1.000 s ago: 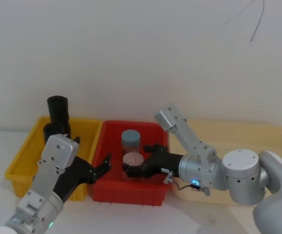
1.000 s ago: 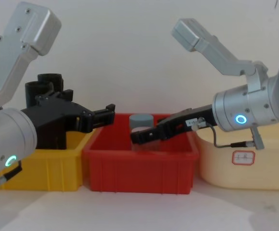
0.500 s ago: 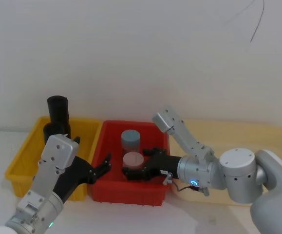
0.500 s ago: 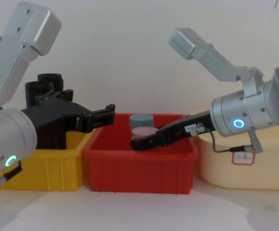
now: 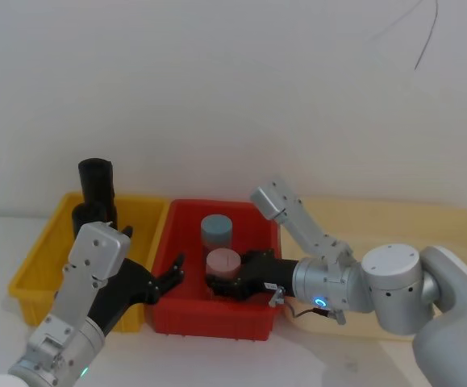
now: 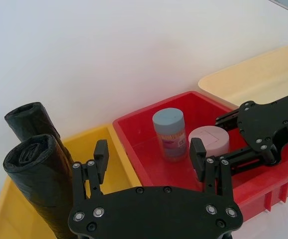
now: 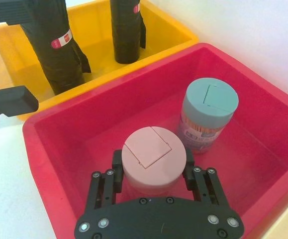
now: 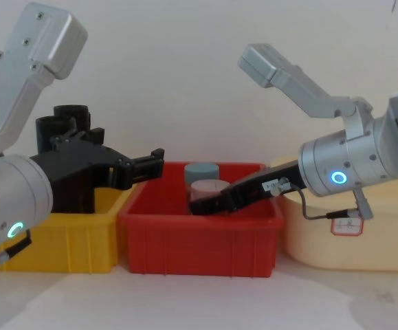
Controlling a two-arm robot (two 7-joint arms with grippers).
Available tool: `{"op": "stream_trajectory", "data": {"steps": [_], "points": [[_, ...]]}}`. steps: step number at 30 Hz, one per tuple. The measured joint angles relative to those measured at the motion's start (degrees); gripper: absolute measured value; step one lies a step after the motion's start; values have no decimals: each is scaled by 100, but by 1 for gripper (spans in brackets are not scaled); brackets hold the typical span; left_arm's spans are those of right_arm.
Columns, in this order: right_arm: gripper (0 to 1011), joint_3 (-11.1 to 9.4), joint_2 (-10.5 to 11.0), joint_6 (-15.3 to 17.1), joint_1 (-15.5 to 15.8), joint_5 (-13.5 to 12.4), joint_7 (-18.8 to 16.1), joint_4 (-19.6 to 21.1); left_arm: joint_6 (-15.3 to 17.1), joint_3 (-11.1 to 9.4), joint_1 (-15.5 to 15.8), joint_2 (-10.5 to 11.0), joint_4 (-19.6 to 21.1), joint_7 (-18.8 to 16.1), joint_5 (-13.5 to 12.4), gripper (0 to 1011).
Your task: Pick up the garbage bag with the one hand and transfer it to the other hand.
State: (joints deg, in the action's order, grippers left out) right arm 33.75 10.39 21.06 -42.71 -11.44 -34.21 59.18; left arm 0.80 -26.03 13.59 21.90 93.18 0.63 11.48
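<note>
White wall [image 5: 217, 81] backs a pale table [image 8: 199, 302] carrying three bins in a row.

1. Target. The garbage bag [image 7: 59, 55], a black roll, stands upright in the yellow bin [image 5: 35, 258], untouched. A second roll [image 7: 126, 35] stands just beside it. Each carries a small red-and-white label [image 7: 62, 38]; the print is not legible.

2. Left gripper [image 6: 148, 157]. It hovers where the yellow bin meets the red bin [image 5: 217, 322], fingers apart and holding nothing, near the rolls but not touching them.

3. Right gripper [image 7: 152, 167]. It sits low inside the red bin, fingers apart on either side of the pink-lidded jar [image 7: 151, 149] and close against its wall. A firm grip cannot be confirmed. The blue-lidded jar [image 7: 208, 112] stands just beside; its printed wrap is unreadable.

4. Status. Pick-up of the pink-lidded jar appears under way. Next move, as judged: close the right gripper around the pink-lidded jar and lift it straight clear of the bin wall. Keep the left gripper open so it can receive.

5. Other marks. A white sticker [image 8: 346, 223] on the cream tray [image 8: 391, 240] shows red marks, unreadable.
</note>
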Motion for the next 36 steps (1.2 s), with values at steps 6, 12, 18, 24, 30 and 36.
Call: {"op": "stream_trajectory", "data": {"steps": [6, 12, 18, 24, 30, 36], "points": [[664, 7, -3, 3, -11, -4, -7, -15, 0, 0, 0, 0, 0, 0, 0, 1001], [663, 8, 12, 6, 8, -10, 10, 37, 0, 0, 0, 0, 0, 0, 0, 1001], [663, -84, 121, -43, 183, -40, 194, 427, 0, 1, 0, 0, 0, -1, 0, 1001], [663, -274, 282, -105, 433, -103, 438, 1013, 0, 0, 0, 0, 0, 0, 0, 1001], [663, -522, 449, -156, 730, -164, 762, 1658, 0, 0, 0, 0, 0, 0, 0, 1001], [663, -741, 563, -194, 992, -166, 1109, 2184, 0, 0, 0, 0, 0, 0, 0, 1001]]}}
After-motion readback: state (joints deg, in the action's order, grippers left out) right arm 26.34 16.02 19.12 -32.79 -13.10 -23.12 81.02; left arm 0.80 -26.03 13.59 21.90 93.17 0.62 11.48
